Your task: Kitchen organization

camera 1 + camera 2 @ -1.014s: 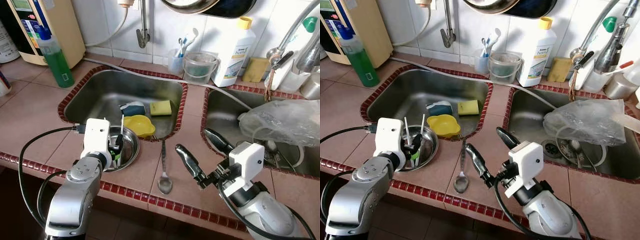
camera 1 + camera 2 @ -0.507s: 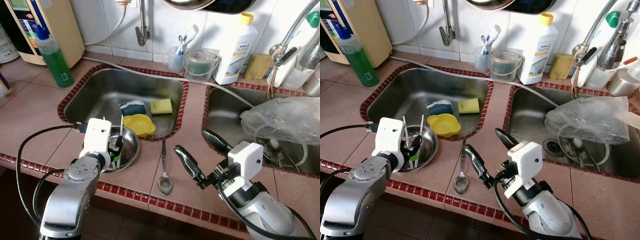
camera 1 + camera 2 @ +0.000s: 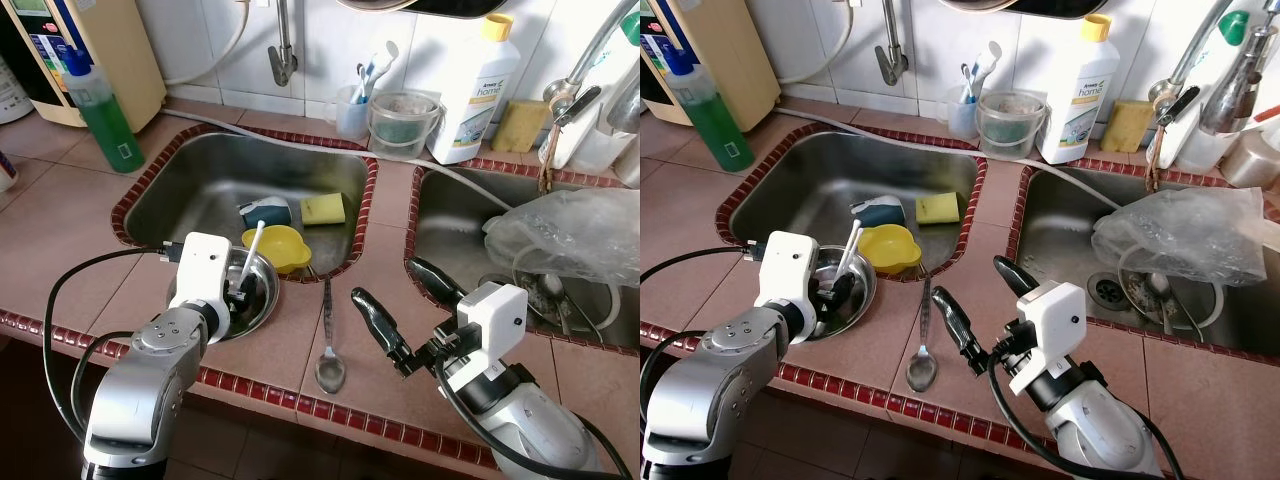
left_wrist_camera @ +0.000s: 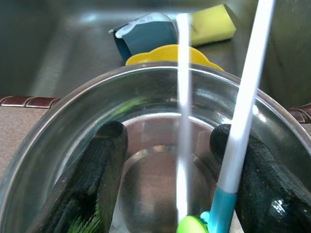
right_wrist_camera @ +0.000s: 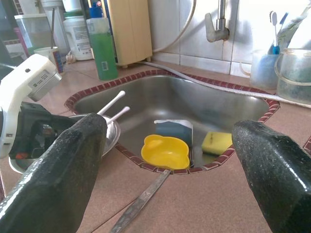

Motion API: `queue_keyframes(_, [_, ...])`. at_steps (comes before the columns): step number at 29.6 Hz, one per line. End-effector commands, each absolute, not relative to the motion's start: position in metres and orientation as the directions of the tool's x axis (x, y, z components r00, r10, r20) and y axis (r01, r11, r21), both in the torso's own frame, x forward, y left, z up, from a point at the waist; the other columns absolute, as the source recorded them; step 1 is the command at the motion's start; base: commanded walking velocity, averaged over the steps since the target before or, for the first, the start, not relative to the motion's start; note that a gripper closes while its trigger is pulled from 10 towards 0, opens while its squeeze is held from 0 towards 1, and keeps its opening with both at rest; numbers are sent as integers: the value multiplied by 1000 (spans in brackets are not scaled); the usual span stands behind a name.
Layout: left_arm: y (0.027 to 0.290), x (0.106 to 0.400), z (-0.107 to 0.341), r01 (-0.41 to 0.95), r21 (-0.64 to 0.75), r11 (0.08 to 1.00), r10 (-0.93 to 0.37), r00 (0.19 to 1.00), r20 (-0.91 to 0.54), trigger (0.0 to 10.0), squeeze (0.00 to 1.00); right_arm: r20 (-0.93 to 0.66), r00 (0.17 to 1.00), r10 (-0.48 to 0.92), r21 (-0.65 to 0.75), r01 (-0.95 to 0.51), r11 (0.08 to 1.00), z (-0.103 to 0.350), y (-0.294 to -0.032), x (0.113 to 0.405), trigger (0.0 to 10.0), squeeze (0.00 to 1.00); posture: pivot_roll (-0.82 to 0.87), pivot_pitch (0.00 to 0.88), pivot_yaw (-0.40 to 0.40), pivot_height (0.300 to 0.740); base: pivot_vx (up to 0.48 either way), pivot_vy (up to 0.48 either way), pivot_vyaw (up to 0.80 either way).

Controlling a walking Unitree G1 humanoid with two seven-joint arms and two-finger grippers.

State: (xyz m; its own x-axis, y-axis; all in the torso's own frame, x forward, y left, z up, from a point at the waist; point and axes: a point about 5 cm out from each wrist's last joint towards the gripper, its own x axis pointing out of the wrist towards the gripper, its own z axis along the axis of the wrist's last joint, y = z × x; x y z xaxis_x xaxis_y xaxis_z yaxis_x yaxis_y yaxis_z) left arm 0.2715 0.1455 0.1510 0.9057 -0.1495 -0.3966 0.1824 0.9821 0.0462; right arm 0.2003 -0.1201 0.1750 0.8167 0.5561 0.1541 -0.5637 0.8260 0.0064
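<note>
The tiled tabletop was seen with two steel sinks sunk into it: the left sink and, at 3 o'clock from it, the right sink, in which a crumpled plastic bag was lying. In the left sink a yellow cup, a yellow sponge and a blue-grey object were gathered near the front rim.

On the tabletop at the sink's 6 o'clock edge a steel bowl was standing. The left gripper was lowered into it, its fingers held apart, with two thin white sticks rising between them from coloured ends; whether the sticks were actually pinched could not be told.

A spoon was lying flat on the tabletop between the two arms, its long axis running from 12 to 6 o'clock, bowl end nearest the front edge, handle toward the sink rim. The right gripper was held well above the tabletop with its fingers spread wide and nothing between them. The spoon lay at about 9 o'clock from those fingers, near them and apart from the bowl. The right arm was judged the nearer free one, so a pick-up would call for a short move toward 9 o'clock, with the fingers closed across the handle.
</note>
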Motion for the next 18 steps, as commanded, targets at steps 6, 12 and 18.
queue_keyframes(6, [145,270,152,198,38,980,-166,899,-405,0,0,174,817,550,-9,-557,830,180,-122,199,10000,0,-142,143,34,740,0,0,0])
queue_keyframes(12, [144,270,154,196,36,980,-166,903,-396,0,0,172,815,553,-10,-560,829,180,-122,199,10000,0,-141,143,30,740,0,0,0])
queue_keyframes(18, [144,270,154,197,33,980,-168,904,-392,0,0,173,814,555,-11,-562,827,181,-122,200,10000,0,-139,144,28,740,0,0,0])
